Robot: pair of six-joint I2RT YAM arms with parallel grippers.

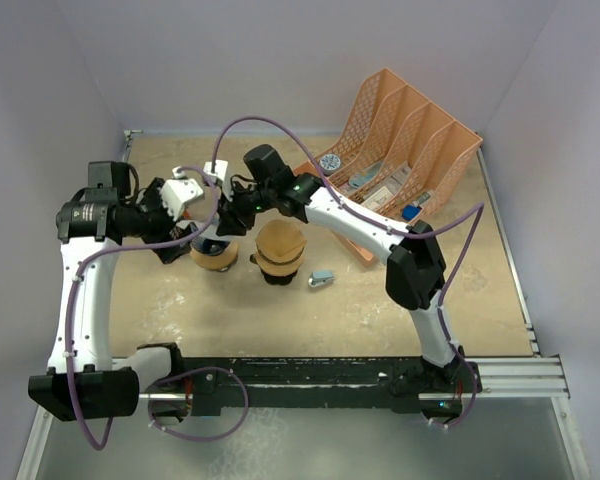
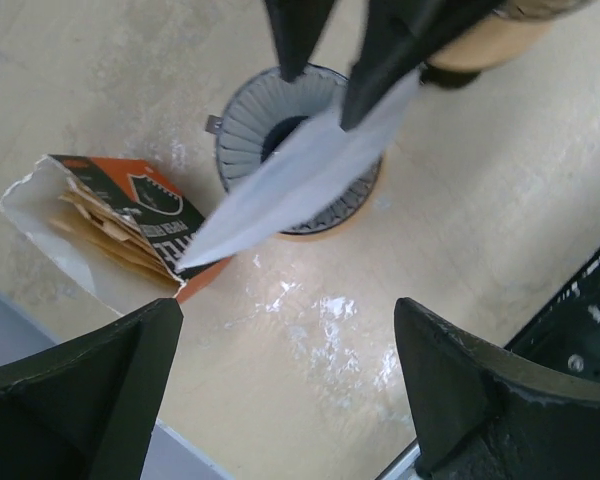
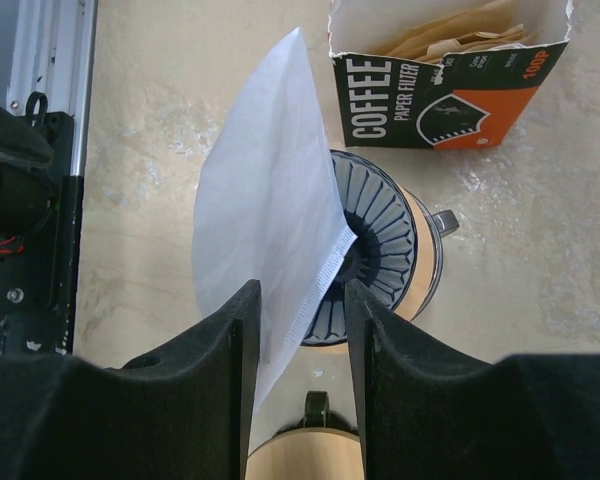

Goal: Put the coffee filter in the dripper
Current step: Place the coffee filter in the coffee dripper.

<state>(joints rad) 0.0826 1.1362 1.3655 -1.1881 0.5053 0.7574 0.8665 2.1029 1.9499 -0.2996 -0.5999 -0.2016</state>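
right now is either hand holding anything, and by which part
The right hand holds nothing: its fingers are apart, and the white coffee filter is loose over the dripper. The left hand is open and holds nothing.

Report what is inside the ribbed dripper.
Inside the dark ribbed round dripper, bare ribs and a dark centre hole show; no filter is seated. The white paper coffee filter, not held by the right pincer, hides its left part in the right wrist view.
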